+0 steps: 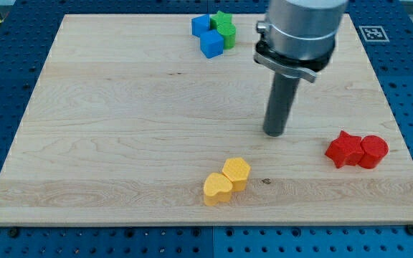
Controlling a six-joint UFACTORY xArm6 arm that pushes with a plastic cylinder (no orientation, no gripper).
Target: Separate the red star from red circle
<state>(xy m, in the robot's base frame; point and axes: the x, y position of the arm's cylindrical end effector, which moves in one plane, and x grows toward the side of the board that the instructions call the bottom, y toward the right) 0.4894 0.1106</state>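
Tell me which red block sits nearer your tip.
The red star: it lies on the view's left of the red circle, touching it, so it faces my tip.

Board: a pale wooden board lay on a blue perforated table.
Blue blocks: two touched at about 12 o'clock — beside them two green blocks.
Yellow blocks: two touched at about 6 o'clock — shapes unclear.
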